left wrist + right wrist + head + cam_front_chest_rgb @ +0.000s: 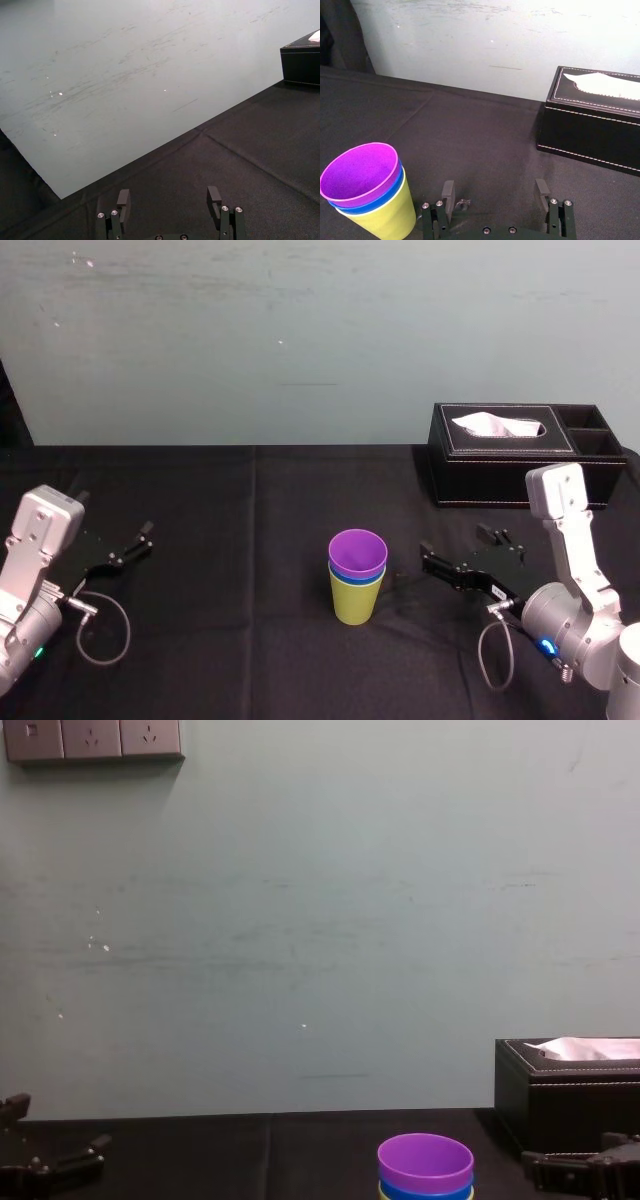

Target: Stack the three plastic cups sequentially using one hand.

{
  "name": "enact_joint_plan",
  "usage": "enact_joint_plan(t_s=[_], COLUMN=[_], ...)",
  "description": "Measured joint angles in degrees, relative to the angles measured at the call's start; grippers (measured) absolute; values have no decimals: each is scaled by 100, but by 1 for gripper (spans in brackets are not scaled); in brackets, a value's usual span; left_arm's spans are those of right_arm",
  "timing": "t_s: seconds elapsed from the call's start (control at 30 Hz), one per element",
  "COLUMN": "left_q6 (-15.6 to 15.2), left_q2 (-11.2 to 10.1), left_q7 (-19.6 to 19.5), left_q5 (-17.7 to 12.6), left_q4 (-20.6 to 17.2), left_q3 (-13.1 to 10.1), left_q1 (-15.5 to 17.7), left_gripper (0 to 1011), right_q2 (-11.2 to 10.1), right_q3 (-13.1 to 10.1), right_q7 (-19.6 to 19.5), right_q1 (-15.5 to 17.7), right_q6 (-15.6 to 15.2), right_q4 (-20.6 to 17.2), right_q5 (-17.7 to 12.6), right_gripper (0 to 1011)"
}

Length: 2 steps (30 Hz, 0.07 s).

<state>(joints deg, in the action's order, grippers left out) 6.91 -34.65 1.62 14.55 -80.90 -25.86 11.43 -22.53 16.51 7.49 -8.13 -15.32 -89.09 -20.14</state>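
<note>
Closest to the robot, the right gripper (452, 545) hangs low over the black-covered table (250, 640), just to the right of the stacked cups and apart from them. Its fingers (448, 191) stand wide apart with nothing between them, and they point toward the back of the table. A small white label (497, 592) sits on its black body. On the far left side of the table, the left gripper (130, 545) is parked well away from the cups. Its fingers (123, 198) are also spread wide and hold nothing.

The three cups stand upright as one nested stack near the middle of the table. The yellow-green cup (355, 605) is at the bottom, resting on the cloth. The blue cup (342, 578) sits inside it with only its rim band showing. The purple cup (358, 552) sits inside the blue one on top, its mouth open upward.

Farther back on the right stands a black tissue box (510, 455) with a white tissue (497, 426) poking from its top, well apart from the stack. Behind the table rises a pale, scuffed wall (300, 340).
</note>
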Motion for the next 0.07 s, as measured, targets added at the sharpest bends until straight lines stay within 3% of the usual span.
enact_joint_plan(t_s=[0.07], left_q6=[0], left_q2=[0], left_q7=[0], left_q5=[0], left_q4=[0], left_q3=[0], left_q1=[0], left_gripper=[1000], right_q2=[0], right_q3=[0], right_q7=[0], right_q1=[0], right_q6=[0], right_q4=[0], right_q5=[0], right_gripper=[1003])
